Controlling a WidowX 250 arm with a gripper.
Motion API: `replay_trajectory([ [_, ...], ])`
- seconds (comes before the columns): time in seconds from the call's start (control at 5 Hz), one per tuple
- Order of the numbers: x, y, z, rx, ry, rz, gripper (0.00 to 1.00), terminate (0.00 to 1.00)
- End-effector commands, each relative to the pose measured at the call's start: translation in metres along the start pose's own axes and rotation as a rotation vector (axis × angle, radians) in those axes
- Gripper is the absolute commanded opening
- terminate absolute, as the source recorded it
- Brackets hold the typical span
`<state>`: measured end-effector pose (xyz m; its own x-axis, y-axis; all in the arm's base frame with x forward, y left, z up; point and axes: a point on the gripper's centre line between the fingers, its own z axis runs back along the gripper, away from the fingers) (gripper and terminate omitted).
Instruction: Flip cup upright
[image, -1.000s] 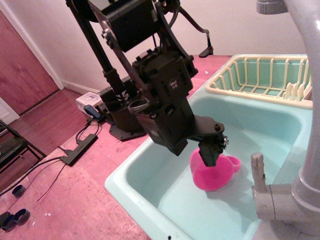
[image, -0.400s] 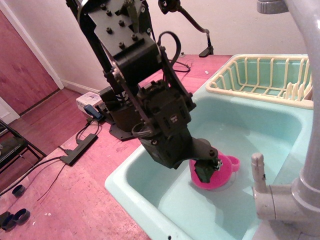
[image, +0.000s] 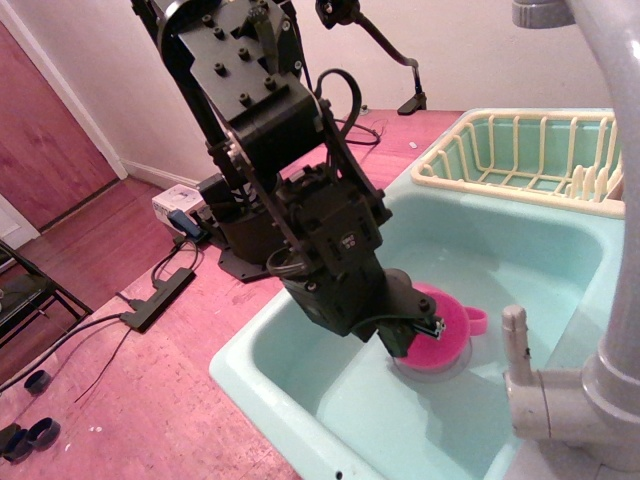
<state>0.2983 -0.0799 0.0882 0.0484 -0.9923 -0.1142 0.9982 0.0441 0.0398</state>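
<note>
The pink cup (image: 450, 328) is low in the teal sink (image: 262, 368), near the drain, with its loop handle (image: 476, 320) pointing right. It looks tilted, with a flat round pink face turned up towards the camera. My black gripper (image: 411, 338) reaches down into the sink from the left, and its tip is at the cup's left rim. The fingers are mostly hidden by the gripper body, but they appear closed on the cup's wall.
A cream and teal dish rack (image: 520, 150) sits at the sink's far right. A grey faucet (image: 605, 200) and its tap lever (image: 516, 340) stand at the near right. Cables and a power strip (image: 158, 296) lie on the tabletop to the left.
The gripper has lowered the cup from above the sink floor down to the drain area and shifted slightly left. The cup has turned so that its round face points more upward.
</note>
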Motion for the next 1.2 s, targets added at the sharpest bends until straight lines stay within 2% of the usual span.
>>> replay_trajectory([
  [0.0, -0.001, 0.002, 0.022, 0.115, -0.026, 0.068, 0.0, 0.0],
  [0.2, -0.001, 0.012, 0.029, 0.237, -0.065, 0.203, 0.0, 0.0],
  [0.4, 0.005, 0.021, 0.032, 0.399, -0.127, 0.373, 0.0, 0.0],
  [0.6, 0.009, 0.023, 0.029, 0.433, -0.161, 0.428, 0.0, 0.0],
  [0.8, 0.015, 0.019, 0.021, 0.436, -0.198, 0.494, 1.0, 0.0],
  [1.0, 0.026, 0.017, 0.014, 0.437, -0.236, 0.564, 1.0, 0.0],
])
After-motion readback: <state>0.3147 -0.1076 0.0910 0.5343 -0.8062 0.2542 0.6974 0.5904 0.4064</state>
